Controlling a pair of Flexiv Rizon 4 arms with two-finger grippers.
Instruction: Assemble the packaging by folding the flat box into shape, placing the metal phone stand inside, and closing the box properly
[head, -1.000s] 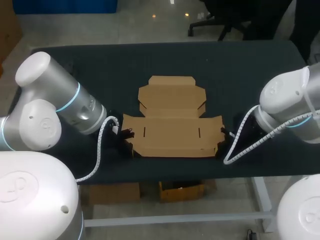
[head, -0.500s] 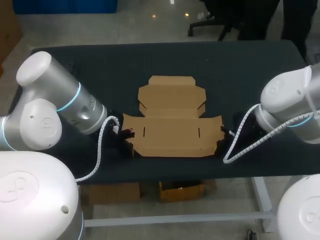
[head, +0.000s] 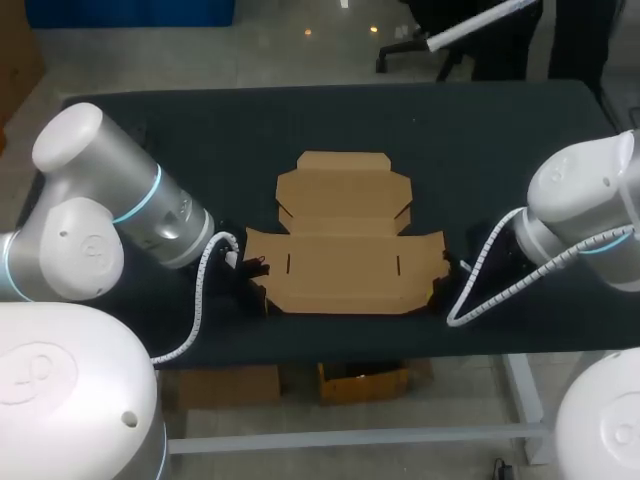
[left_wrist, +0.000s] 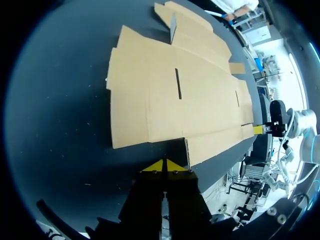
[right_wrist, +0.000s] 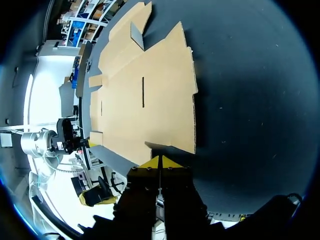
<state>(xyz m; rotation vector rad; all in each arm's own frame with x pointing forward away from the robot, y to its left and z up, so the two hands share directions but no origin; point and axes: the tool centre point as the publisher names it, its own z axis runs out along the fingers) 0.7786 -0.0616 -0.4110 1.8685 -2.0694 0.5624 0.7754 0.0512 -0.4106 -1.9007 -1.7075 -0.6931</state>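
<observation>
A flat, unfolded cardboard box lies in the middle of the dark table, its lid panel toward the far side. My left gripper sits low at the box's near left corner. In the left wrist view the left gripper is shut, its yellow tips pressed together beside a small upright flap at the edge of the box. My right gripper is at the near right corner. In the right wrist view the right gripper is shut, its tips at the edge of the box. No metal phone stand is in view.
Dark tabletop surrounds the box on all sides, with wide room on the far side. The near table edge runs just behind both grippers. Coiled white cables hang from both wrists.
The right arm's upper body has shifted slightly to the right. The box and the left arm have not visibly moved.
</observation>
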